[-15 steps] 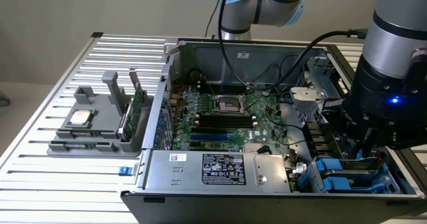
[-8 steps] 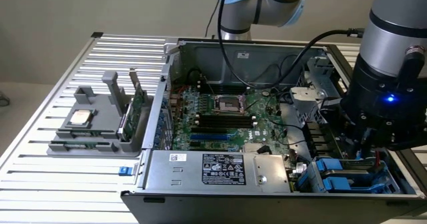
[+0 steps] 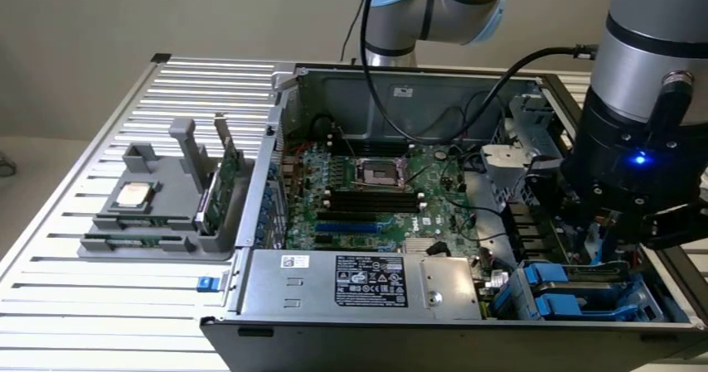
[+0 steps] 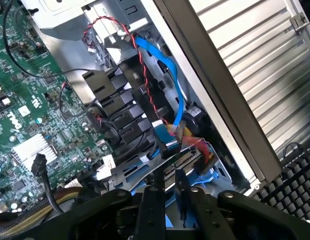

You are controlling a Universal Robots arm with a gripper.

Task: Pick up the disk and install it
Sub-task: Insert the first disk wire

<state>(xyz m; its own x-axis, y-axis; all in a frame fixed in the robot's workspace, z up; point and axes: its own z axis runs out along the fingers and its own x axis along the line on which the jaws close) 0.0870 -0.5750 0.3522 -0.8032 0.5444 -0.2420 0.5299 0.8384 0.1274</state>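
end effector hangs straight down into the drive bay at the front corner of the pc case, on the exterior view's right. coming from above looks like the only clean way in, since the case lies on its side with the panel off. i cannot tell whether the end effector is spread or pinching anything. the disk sits right below and just ahead of it, down in the bay inside its blue carrier; touching or just apart, can't say. it seems to stand on edge, probably because the bay rails take the carrier that way, with the connector end toward the cables. just past that end, orange power wires and a blue data cable bunch up, likely routed there to reach the disk. a red-black twisted wire loops over the black dividers beside the bay. farther in, the green motherboard lies flat on the case floor, with the power supply along the front wall. well apart, on the exterior view's left, a grey holder on the slatted table keeps the cpu chip and green circuit card parked, out of the arm's way i'd guess.
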